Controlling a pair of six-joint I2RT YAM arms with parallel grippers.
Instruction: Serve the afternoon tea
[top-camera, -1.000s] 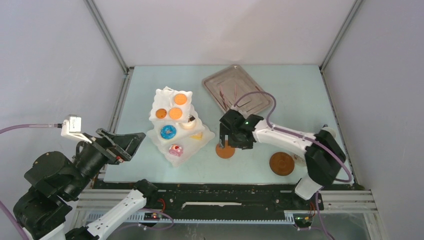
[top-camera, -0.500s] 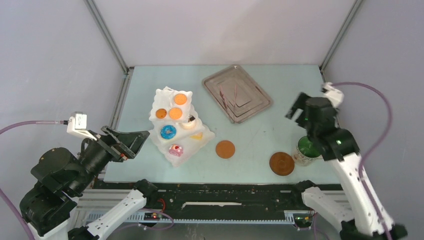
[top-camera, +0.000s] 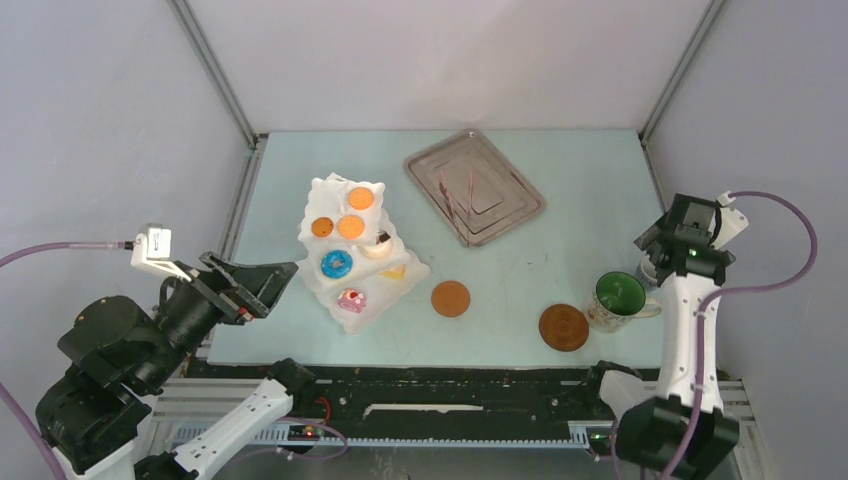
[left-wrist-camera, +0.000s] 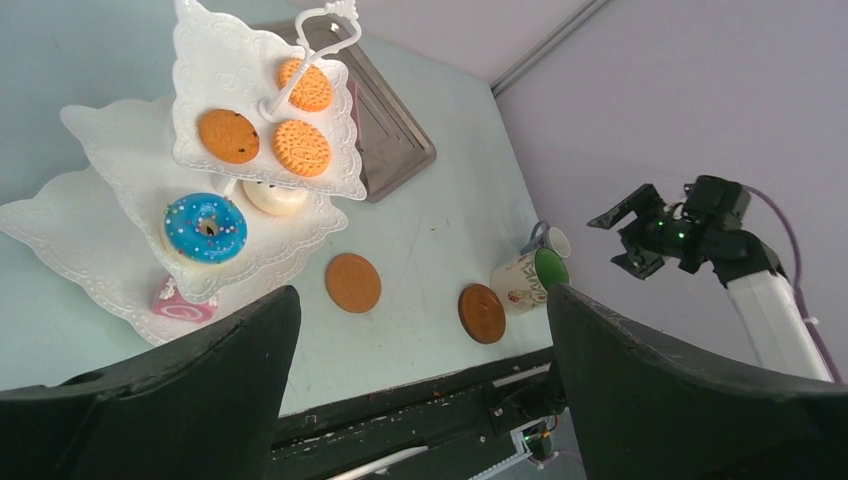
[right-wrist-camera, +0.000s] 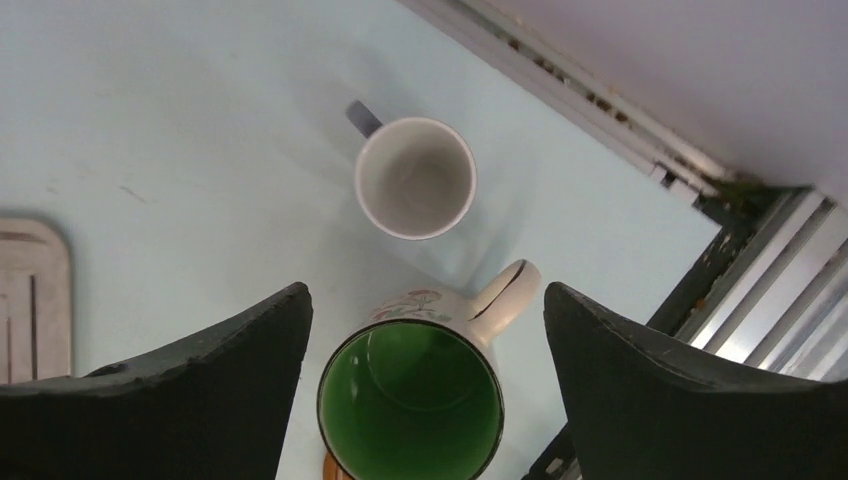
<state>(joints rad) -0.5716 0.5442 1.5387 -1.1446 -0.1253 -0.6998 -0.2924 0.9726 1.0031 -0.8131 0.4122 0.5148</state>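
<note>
Grey walls (top-camera: 450, 60) enclose a pale-blue table (top-camera: 570, 190). White three-tier stand (top-camera: 318, 192) of pastries (top-camera: 337, 264) left of centre; silver tray (top-camera: 475, 187) at the back; green-lined mug (top-camera: 620, 297) and small white cup (right-wrist-camera: 415, 178) at right edge; brown coasters (top-camera: 450, 298) in front. Left gripper (left-wrist-camera: 420, 300) and right gripper (right-wrist-camera: 425, 295) gape empty.

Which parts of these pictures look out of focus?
Top external view: evenly lit and sharp, mild sheen on the silver tray. Left wrist view: left end effector dark, soft-edged; stand crisp. Right wrist view: right end effector likewise soft; green-lined mug sharp.
</note>
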